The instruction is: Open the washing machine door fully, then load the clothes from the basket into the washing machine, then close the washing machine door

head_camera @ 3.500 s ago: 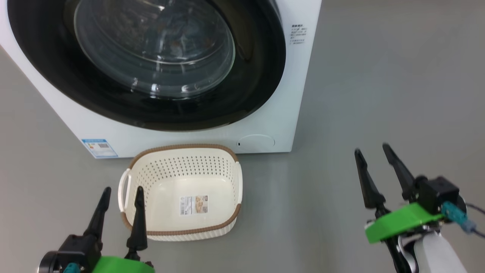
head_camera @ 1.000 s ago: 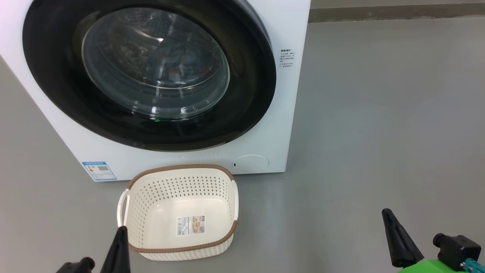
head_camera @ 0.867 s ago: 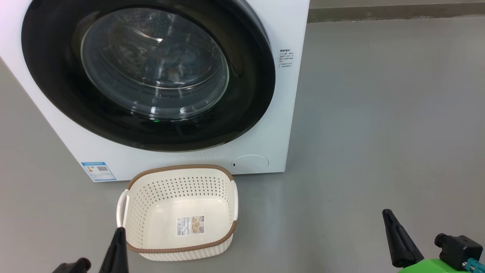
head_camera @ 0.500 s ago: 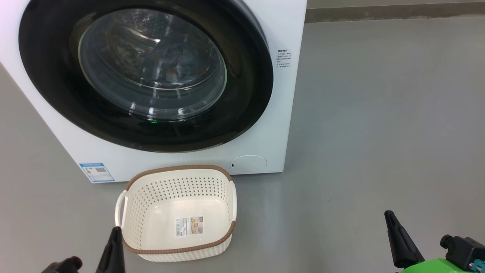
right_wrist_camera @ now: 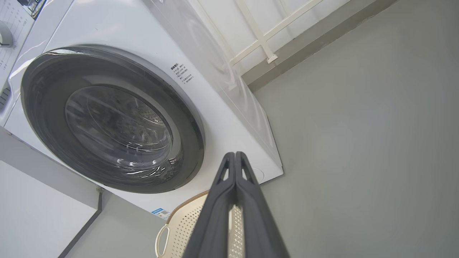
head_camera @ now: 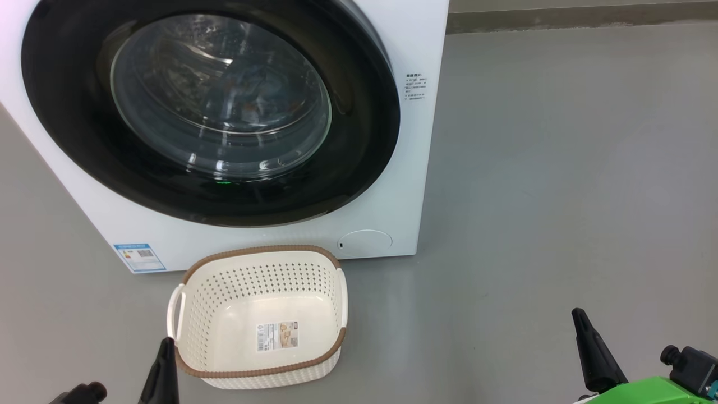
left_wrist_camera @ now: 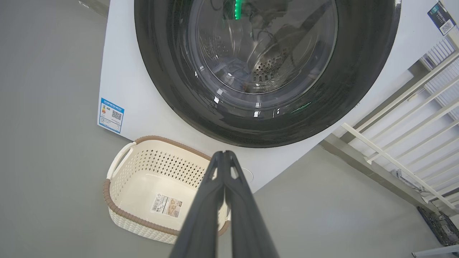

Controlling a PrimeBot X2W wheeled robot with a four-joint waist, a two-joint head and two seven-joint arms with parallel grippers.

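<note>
Behind the basket (head_camera: 258,249), the stiff, slick washing machine door (head_camera: 219,106) seems shut, graspable at its rim; left gripper (left_wrist_camera: 224,154) and right gripper (right_wrist_camera: 235,154) jaws are pressed together.

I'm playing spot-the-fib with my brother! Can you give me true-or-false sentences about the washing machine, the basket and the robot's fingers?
1. The basket is full. False: it is empty but for a sticker.
2. The washing machine door is shut. True.
3. The basket sits on top of the washing machine. False: it sits on the floor before it.
4. The left gripper has its fingers pressed together. True.
5. The right gripper grips the door. False: its fingers are shut on nothing, clear of the door.
</note>
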